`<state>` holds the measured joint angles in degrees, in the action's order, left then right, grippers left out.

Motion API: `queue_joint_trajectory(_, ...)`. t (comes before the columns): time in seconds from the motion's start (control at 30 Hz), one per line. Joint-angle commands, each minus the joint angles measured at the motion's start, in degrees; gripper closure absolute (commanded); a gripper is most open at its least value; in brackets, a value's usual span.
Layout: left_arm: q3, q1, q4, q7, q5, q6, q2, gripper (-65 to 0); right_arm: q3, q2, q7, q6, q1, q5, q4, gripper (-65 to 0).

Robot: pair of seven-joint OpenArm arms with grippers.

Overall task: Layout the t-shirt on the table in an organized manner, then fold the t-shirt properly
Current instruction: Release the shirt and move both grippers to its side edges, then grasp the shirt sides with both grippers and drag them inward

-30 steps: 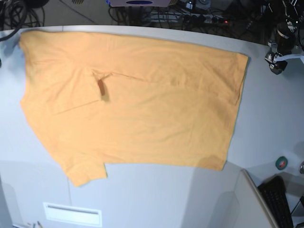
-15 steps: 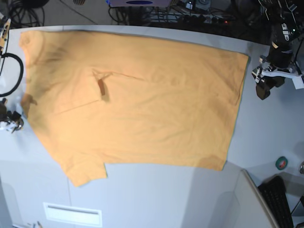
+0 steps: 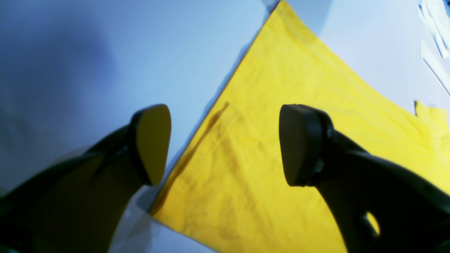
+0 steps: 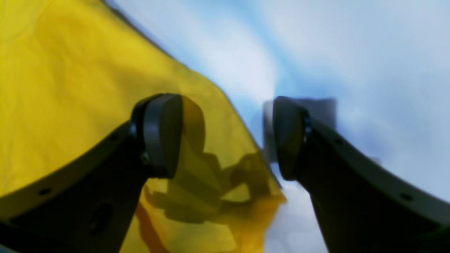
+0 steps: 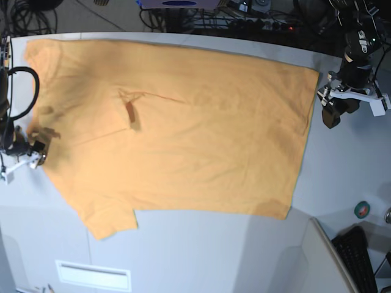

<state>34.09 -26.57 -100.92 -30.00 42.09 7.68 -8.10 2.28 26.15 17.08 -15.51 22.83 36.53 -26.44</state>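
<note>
Base view: t-shirt (image 5: 183,134) flat on table (image 5: 201,256)

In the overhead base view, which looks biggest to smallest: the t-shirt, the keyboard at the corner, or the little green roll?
1. t-shirt, by far.
2. keyboard, only partly in view.
3. green roll, smallest.

I count one t-shirt (image 5: 183,128) on one table (image 5: 201,256), my two grippers, left (image 5: 330,113) and right (image 5: 27,154), one keyboard (image 5: 360,259), one green tape roll (image 5: 362,209).
</note>
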Motion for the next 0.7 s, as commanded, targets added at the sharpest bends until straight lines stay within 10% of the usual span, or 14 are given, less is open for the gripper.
queue_joint_trajectory(0.0, 0.3, -0.1, -0.9, 1.2, 0.6, 0.4, -0.6, -45.4, 0.1, 1.0, -0.7, -0.4, 1.3, 0.5, -0.4, -38.4)
queue_joint_trajectory(0.13, 0.2, -0.1, -0.9, 1.2, 0.6, 0.4, -0.6, -45.4, 0.1, 0.4, -0.8, -0.4, 0.6, 0.5, -0.7, -33.5)
queue_joint_trajectory(0.3, 0.2, -0.2, 0.3, 1.2, 0.6, 0.4, -0.6, -45.4, 0.1, -0.1, -0.8, -0.4, -0.1, 0.5, -1.6, -0.2)
queue_joint_trajectory(0.67, -2.0, 0.4, 0.8, 1.1, 0.3, 0.4, -0.7, -45.4, -8.7, -0.2, 4.7, -0.1, -10.4, 0.8, -23.8, 0.0)
